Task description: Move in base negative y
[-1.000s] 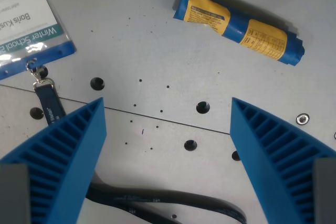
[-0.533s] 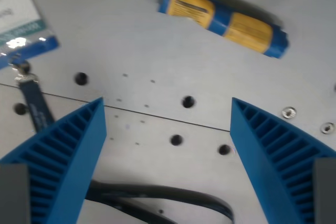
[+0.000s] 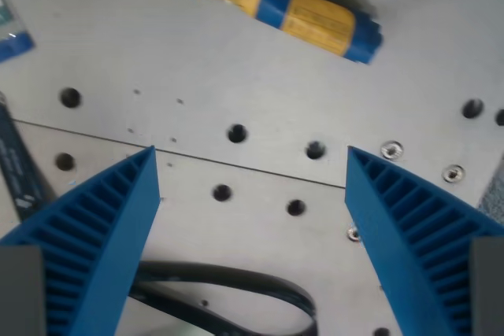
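Shifted toward the upper left of the frame across the whole scene, and evenly, which points to camera travel rather than to anything sliding on the surface. Blue and yellow packet now up at the top edge, slightly blurred; badge card almost gone off the upper left edge; lanyard strap cut by the left edge. More holes and three screw heads showing at right.

Judged to be midway through the sideways translation, no contact task involved. No object to reach for here: the task's thing is simply the hand itself, hanging over the seam between two plates. Next move calls for more of the same straight travel, height and heading held, nothing to be closed on.

Pointed straight down at the surface, blue ribbed fingers framing lower left and lower right. Spread wide, nothing between them, gripping nothing. Dark lanyard loop lying on the surface at bottom centre, under the hand and apart from it.
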